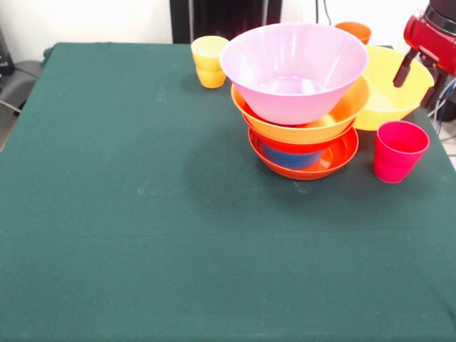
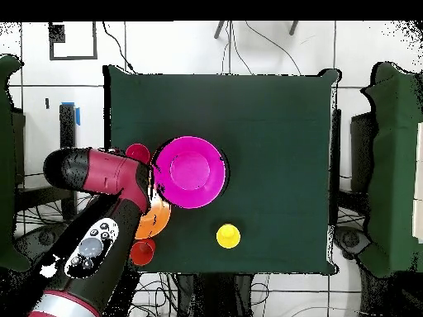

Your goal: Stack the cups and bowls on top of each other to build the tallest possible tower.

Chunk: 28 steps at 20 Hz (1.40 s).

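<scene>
The tower stands right of centre in the front view. A shallow red-orange bowl [image 1: 308, 165] is lowest, with a small blue bowl [image 1: 291, 157] in it. A large orange bowl [image 1: 313, 128] sits above them, and the translucent pink bowl [image 1: 293, 68] [image 2: 196, 172] is on top. A large yellow bowl [image 1: 392, 96] [image 2: 154, 220] sits alone beside the tower. My gripper [image 1: 404, 68] hangs over this bowl's far rim, and it is open. The red-pink cup [image 1: 399, 151] [image 2: 137, 153], the yellow cup [image 1: 209, 61] [image 2: 228, 236] and the orange cup [image 1: 354, 30] [image 2: 142, 250] stand apart on the table.
The red arm [image 2: 107, 177] reaches in over the table's left side in the overhead view and covers part of the yellow bowl. The green tablecloth [image 1: 128, 214] covers the table. The red-pink cup stands close to the tower's base.
</scene>
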Motion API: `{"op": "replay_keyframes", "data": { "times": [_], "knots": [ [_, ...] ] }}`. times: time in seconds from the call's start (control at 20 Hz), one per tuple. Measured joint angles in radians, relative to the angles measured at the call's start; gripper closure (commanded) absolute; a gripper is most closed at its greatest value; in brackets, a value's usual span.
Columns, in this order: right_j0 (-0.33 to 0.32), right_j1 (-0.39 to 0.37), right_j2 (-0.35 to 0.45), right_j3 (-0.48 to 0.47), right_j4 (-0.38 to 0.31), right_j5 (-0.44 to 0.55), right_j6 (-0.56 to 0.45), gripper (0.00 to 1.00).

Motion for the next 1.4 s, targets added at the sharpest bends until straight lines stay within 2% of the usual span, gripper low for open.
{"op": "replay_keyframes", "data": {
  "times": [0.3, 0.9, 1.4],
  "knots": [
    [0.0, -0.01, 0.001, 0.012, 0.005, 0.026, 0.03, 0.0],
    [0.0, -0.018, 0.049, 0.087, 0.09, 0.025, 0.052, 0.0],
    [-0.008, -0.007, 0.105, 0.125, 0.119, -0.047, 0.052, 0.0]
  ]
}}
